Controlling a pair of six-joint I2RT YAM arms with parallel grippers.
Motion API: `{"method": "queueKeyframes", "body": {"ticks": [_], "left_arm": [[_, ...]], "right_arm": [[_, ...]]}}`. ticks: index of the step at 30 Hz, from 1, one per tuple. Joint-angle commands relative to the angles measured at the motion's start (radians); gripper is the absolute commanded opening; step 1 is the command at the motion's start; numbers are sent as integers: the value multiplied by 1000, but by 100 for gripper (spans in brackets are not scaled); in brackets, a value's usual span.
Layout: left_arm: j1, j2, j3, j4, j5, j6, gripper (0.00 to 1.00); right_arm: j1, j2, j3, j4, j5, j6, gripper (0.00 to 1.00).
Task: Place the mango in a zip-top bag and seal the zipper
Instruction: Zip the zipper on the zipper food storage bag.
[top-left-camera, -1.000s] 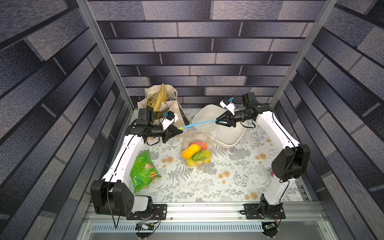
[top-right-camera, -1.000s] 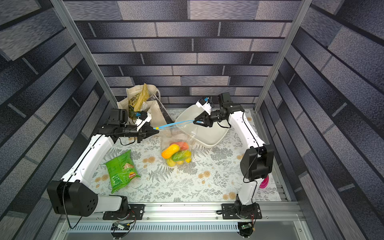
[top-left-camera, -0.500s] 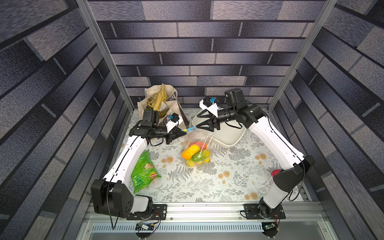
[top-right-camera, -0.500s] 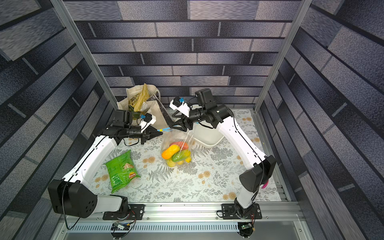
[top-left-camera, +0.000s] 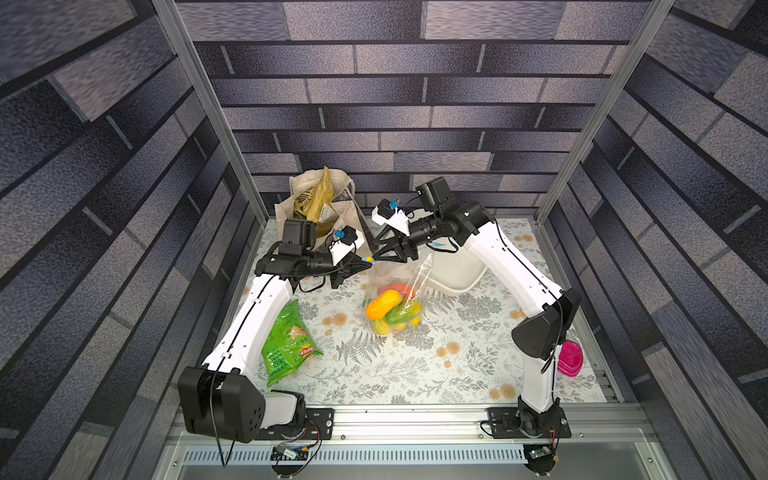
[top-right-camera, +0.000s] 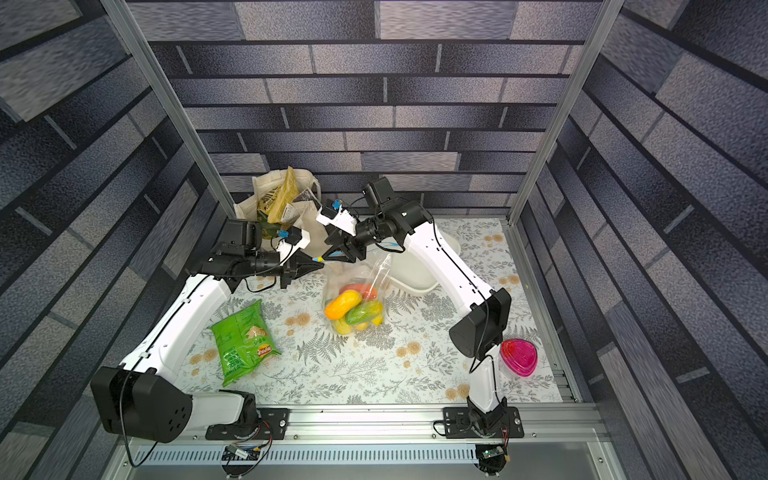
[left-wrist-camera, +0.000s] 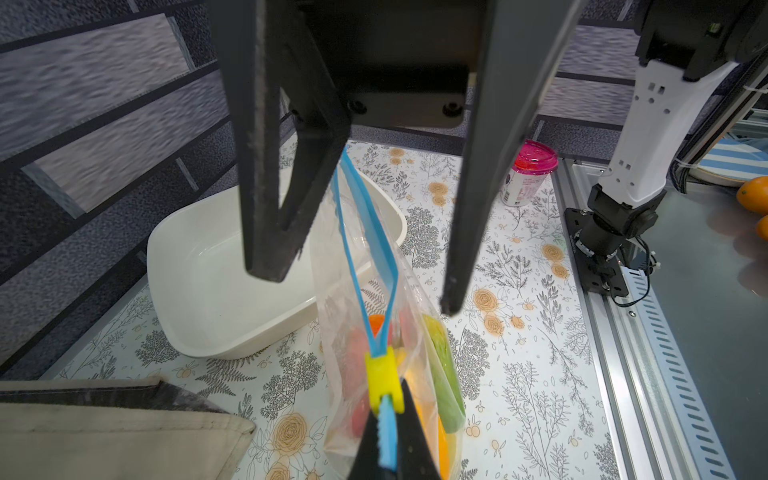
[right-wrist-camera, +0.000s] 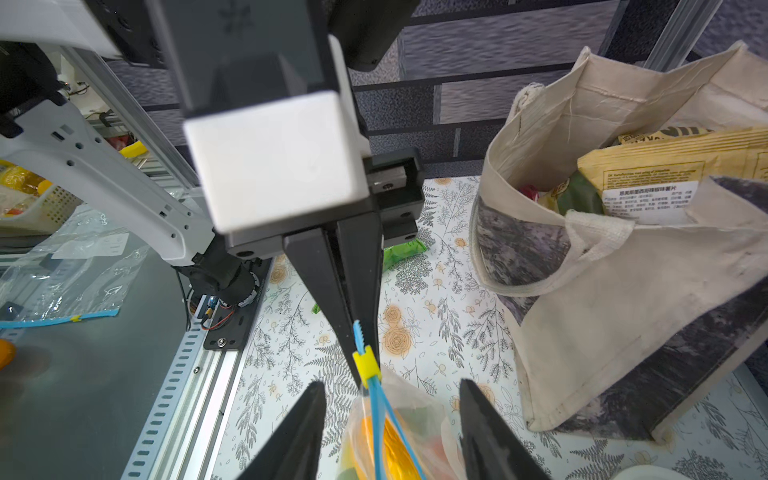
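Observation:
The clear zip-top bag (top-left-camera: 397, 291) hangs over the table's middle with its bottom on the cloth. The orange-yellow mango (top-left-camera: 382, 304) lies inside it among other fruit. My left gripper (left-wrist-camera: 386, 451) is shut on the end of the blue zipper (left-wrist-camera: 361, 216), right behind the yellow slider (left-wrist-camera: 384, 380). The two blue strips part beyond the slider, so the mouth gapes. My right gripper (right-wrist-camera: 390, 386) is open, its fingers (left-wrist-camera: 266, 187) standing either side of the strips close to the slider (right-wrist-camera: 365, 365). In both top views the two grippers (top-left-camera: 368, 261) (top-right-camera: 330, 251) nearly meet tip to tip.
A beige tote (top-left-camera: 320, 216) with packets stands at the back left, just behind both grippers. A white tub (top-left-camera: 457, 274) sits under the right arm. A green crisp packet (top-left-camera: 286, 340) lies by the left arm. A pink-lidded cup (top-left-camera: 569, 357) stands at the right edge.
My right gripper has travelled left from the strip's far end to just beside the left gripper and now stands open. The strip was taut and is now slack.

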Motion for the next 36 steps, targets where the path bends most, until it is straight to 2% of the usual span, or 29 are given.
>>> {"method": "queueKeyframes", "body": {"ticks": [1,9,15,18,21,23,27,30,36], "left_arm": [[-11,-9,2,5,-17,-5,0],[-14,-15,5,6,-18,-2,0],[-14,-13,6,-1,-23,1,0],[-14,-11,6,-3,-22,4,0],[-14,-13,9,-12,-24,9,0],[-13,-15,7,-11,-24,9,0],[-12,-16,9,-14,-24,10,0],[-13,-15,9,-13,-27,9,0],[16,-36,-7,17,-11,-19,0]], "right_arm": [[9,42,57,-92,-40,-45,53],[20,115,118,-147,-21,-71,43],[21,117,116,-144,-42,-73,25],[21,113,116,-136,-60,-70,23],[21,111,118,-133,-65,-64,27],[22,113,118,-133,-60,-63,22],[23,117,118,-138,-66,-64,21],[23,116,118,-134,-56,-60,12],[16,91,94,-129,11,-56,4]]}}
